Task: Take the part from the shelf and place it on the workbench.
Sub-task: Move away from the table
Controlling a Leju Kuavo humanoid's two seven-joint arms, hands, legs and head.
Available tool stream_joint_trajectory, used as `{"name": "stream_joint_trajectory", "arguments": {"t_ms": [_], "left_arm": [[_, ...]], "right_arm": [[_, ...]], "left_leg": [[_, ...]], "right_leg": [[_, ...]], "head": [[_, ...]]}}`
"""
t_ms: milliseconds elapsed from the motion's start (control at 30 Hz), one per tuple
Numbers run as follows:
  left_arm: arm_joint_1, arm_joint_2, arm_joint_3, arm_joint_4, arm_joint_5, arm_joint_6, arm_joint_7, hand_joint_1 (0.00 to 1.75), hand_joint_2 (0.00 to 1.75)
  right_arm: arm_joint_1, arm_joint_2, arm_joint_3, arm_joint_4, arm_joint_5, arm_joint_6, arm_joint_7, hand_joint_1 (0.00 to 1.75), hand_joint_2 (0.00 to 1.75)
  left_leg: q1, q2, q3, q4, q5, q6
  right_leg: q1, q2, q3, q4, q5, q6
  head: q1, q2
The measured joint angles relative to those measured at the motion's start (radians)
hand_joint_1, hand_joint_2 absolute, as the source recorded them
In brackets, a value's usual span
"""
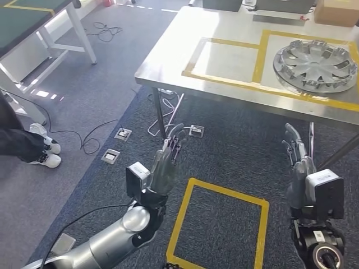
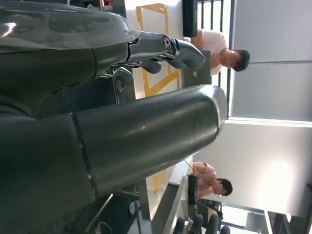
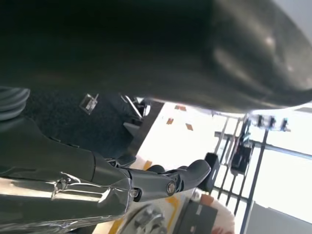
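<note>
While the workbench (image 1: 237,61) already carried the part (image 1: 316,65), a silver wheel cover lying flat inside the right-hand yellow-taped box, both hands hung free below the table edge.
The cover looked light, thin, fairly stiff plastic, slick and flexible at the spokes, so the rim seemed the best grip; left hand (image 1: 168,162) and right hand (image 1: 297,162) were spread, holding nothing.

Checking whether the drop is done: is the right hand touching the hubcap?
Apart. Head view: the right hand is below the table edge, open; the hubcap lies on top, carpet between.
</note>
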Motion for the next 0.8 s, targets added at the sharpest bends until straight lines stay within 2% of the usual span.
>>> {"name": "stream_joint_trajectory", "arguments": {"t_ms": [33,67,100,167,200,233,267,333,400,467,500,533,567,600,633,700,733,767,800], "left_arm": [[0.003,0.000,0.000,0.000,0.000,0.000,0.000,0.00,0.00],[0.005,0.001,0.000,0.000,0.000,0.000,0.000,0.00,0.00],[0.007,0.001,0.000,0.000,0.000,0.000,0.000,0.00,0.00],[0.008,0.002,0.000,0.000,0.000,0.000,0.000,0.00,0.00],[0.007,0.001,0.000,0.000,0.000,0.000,0.000,0.00,0.00],[0.007,0.001,0.000,-0.001,0.000,0.000,0.000,0.00,0.00],[0.007,0.001,0.000,-0.001,0.000,0.000,0.000,0.00,0.00],[0.008,0.001,0.000,-0.001,0.000,0.000,-0.001,0.00,0.00],[0.008,0.000,0.000,-0.001,-0.001,0.000,-0.001,0.00,0.00],[0.008,-0.001,0.000,-0.001,-0.003,0.001,-0.001,0.00,0.00],[0.008,-0.001,0.000,-0.001,-0.004,0.000,-0.001,0.00,0.00],[0.009,-0.002,0.000,-0.001,-0.005,0.000,-0.001,0.00,0.00],[0.010,-0.002,0.000,-0.001,-0.005,0.000,-0.001,0.00,0.00],[0.011,-0.002,0.000,-0.001,-0.006,0.000,-0.001,0.00,0.00],[0.012,-0.002,0.000,-0.001,-0.006,0.001,-0.001,0.00,0.00],[0.013,-0.002,0.000,-0.001,-0.006,0.001,-0.001,0.00,0.00],[0.013,-0.002,0.000,-0.001,-0.006,0.001,-0.001,0.00,0.00],[0.013,-0.002,0.000,-0.001,-0.007,0.001,0.000,0.00,0.00],[0.014,-0.002,0.000,-0.001,-0.007,0.001,0.000,0.00,0.00]], "right_arm": [[0.000,0.000,0.001,0.000,0.000,0.000,0.000,0.00,0.00],[0.001,0.000,0.001,0.000,0.000,0.001,0.000,0.00,0.00],[0.001,0.000,0.002,0.000,0.001,0.001,0.000,0.00,0.00],[0.001,0.000,0.003,0.000,0.001,0.000,0.000,0.00,0.00],[0.000,0.000,0.003,0.000,0.001,0.000,0.000,0.00,0.00],[0.000,0.000,0.003,0.000,0.001,0.000,0.000,0.00,0.00],[-0.001,0.000,0.003,0.000,0.002,0.000,0.000,0.00,0.00],[-0.001,0.000,0.003,0.000,0.002,0.000,0.000,0.00,0.00],[-0.002,0.000,0.003,0.000,0.002,0.000,0.000,0.00,0.00],[-0.003,0.000,0.003,0.000,0.003,0.000,0.000,0.00,0.00],[-0.002,0.000,0.003,0.000,0.003,0.001,0.001,0.00,0.00],[0.000,0.000,0.004,0.000,0.003,0.001,0.001,0.00,0.00],[0.001,0.000,0.005,0.000,0.003,0.002,0.002,0.00,0.00],[0.001,0.000,0.005,0.000,0.003,0.003,0.002,0.00,0.00],[0.002,0.000,0.005,0.000,0.003,0.003,0.003,0.00,0.00],[0.001,0.000,0.005,0.000,0.003,0.004,0.003,0.00,0.00],[0.000,0.000,0.005,0.000,0.003,0.005,0.003,0.00,0.00],[-0.001,0.000,0.006,0.000,0.003,0.006,0.002,0.00,0.00],[-0.001,0.000,0.006,0.000,0.003,0.006,0.002,0.00,0.00]], "left_leg": [[0.001,0.003,-0.015,0.048,-0.011,-0.003],[0.001,0.006,-0.012,0.061,-0.003,-0.004],[0.002,0.010,0.012,0.034,0.020,-0.004],[-0.001,0.038,0.107,-0.107,0.066,0.000],[-0.005,0.054,0.147,-0.173,0.077,0.006],[-0.009,0.067,0.173,-0.219,0.079,0.012],[-0.012,0.071,0.180,-0.238,0.076,0.019],[-0.011,0.053,0.176,-0.247,0.078,0.034],[-0.007,0.035,0.175,-0.253,0.085,0.046],[-0.007,0.018,0.174,-0.255,0.090,0.054],[-0.008,0.008,0.172,-0.255,0.091,0.057],[-0.010,-0.003,0.171,-0.255,0.093,0.059],[-0.012,-0.016,0.170,-0.255,0.094,0.060],[-0.013,-0.029,0.170,-0.254,0.095,0.061],[-0.014,-0.042,0.170,-0.253,0.096,0.060],[-0.014,-0.066,0.168,-0.250,0.098,0.057],[-0.012,-0.077,0.163,-0.248,0.101,0.053],[-0.010,-0.088,0.156,-0.247,0.105,0.046],[-0.008,-0.099,0.149,-0.246,0.110,0.039]], "right_leg": [[0.000,-0.010,-0.008,0.001,0.005,0.001],[0.000,-0.021,-0.014,0.003,0.008,0.001],[0.000,-0.031,-0.019,0.005,0.010,0.003],[0.003,-0.051,-0.023,0.008,0.011,0.007],[0.005,-0.060,-0.024,0.008,0.012,0.010],[0.008,-0.069,-0.024,0.009,0.013,0.014],[0.010,-0.076,-0.025,0.010,0.013,0.019],[0.011,-0.089,-0.026,0.013,0.011,0.029],[0.007,-0.062,-0.045,0.055,-0.020,0.038],[0.005,-0.016,-0.098,0.179,-0.088,0.043],[0.004,-0.003,-0.131,0.255,-0.119,0.044],[0.004,0.002,-0.155,0.310,-0.135,0.044],[0.005,0.006,-0.164,0.329,-0.131,0.043],[0.005,0.009,-0.153,0.308,-0.109,0.040],[0.005,0.019,-0.125,0.249,-0.071,0.034],[0.005,0.068,-0.061,0.105,-0.006,0.024],[0.005,0.088,-0.038,0.056,0.009,0.022],[0.006,0.098,-0.026,0.032,0.011,0.021],[0.007,0.090,-0.022,0.024,0.010,0.022]], "head": [[-0.001,0.000],[-0.002,0.000],[-0.003,0.000],[-0.006,0.000],[-0.007,0.000],[-0.007,0.000],[-0.006,0.000],[-0.004,0.000],[0.000,0.000],[0.007,0.000],[0.009,0.000],[0.010,0.000],[0.010,0.000],[0.010,0.000],[0.011,0.000],[0.010,0.000],[0.011,0.000],[0.012,0.000],[0.012,0.000]]}}
